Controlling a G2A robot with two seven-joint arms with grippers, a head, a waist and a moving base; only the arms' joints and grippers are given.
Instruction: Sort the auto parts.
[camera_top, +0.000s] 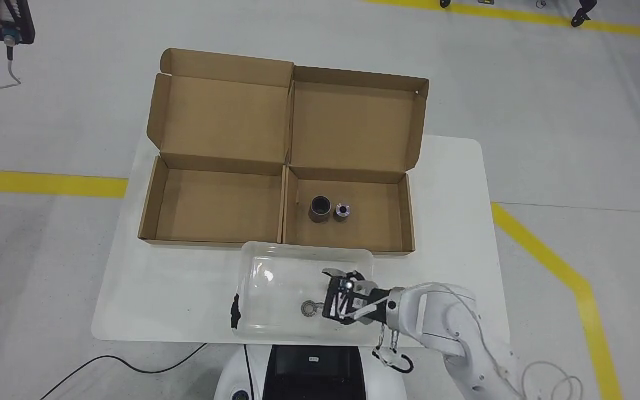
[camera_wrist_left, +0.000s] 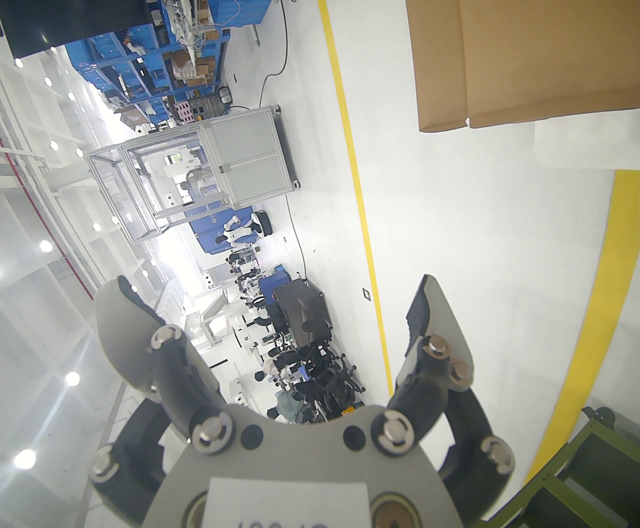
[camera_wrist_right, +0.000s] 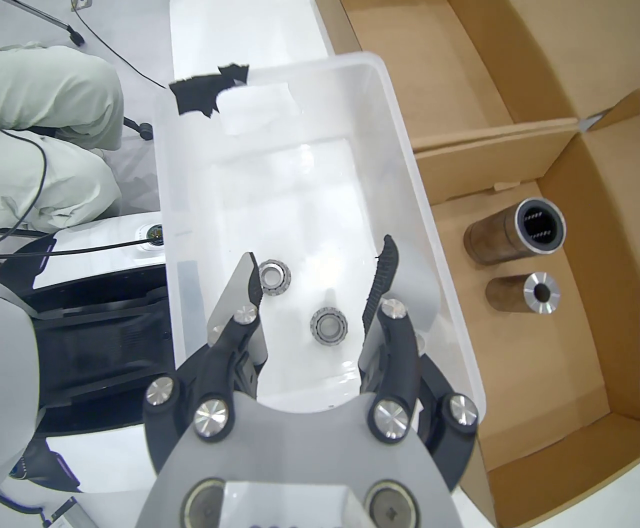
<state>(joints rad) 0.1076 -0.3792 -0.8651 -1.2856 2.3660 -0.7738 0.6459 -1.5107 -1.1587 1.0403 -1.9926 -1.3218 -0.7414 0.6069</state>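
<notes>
Right gripper (camera_wrist_right: 320, 265) hangs over the clear plastic bin (camera_wrist_right: 400, 150), jaws apart, nothing held. Left gripper (camera_wrist_left: 272, 290) has its jaws apart as well and faces out toward the room.

Brown cardboard box (camera_wrist_right: 550, 380), compartment just beside the bin: large dark metal sleeve (camera_wrist_right: 515, 235) and small steel bushing (camera_wrist_right: 522, 295), both upright on their ends, near but apart.

Bin: one small silver roller bearing (camera_wrist_right: 328, 325) lies beneath the open jaws, and a second bearing (camera_wrist_right: 275, 277) sits by one fingertip.

Judgement: the bearings are dense, rigid and slick. Pinch across the outer ring.
</notes>
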